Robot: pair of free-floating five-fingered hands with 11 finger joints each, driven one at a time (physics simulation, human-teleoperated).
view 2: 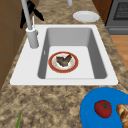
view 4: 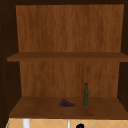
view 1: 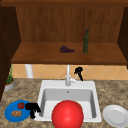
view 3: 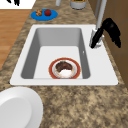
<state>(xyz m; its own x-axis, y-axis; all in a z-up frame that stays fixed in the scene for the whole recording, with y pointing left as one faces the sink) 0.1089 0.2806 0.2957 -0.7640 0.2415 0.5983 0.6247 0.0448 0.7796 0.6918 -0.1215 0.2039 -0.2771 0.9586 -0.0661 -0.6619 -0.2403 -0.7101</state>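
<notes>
Hovering just right of the faucet (view 1: 67, 76), the right hand (view 1: 79, 71) hangs with its fingers extended loosely downward, one reaching toward the faucet's base in the right side view; whether it touches is hard to tell. The faucet's long axis stands upright. At the desk's (view 1: 110, 91) front left, the left hand (view 1: 32, 108) droops with relaxed fingers beside the blue plate (view 1: 11, 110). A red ball (view 1: 67, 114) hides the middle of the sink (view 1: 47, 85) floor from the front.
</notes>
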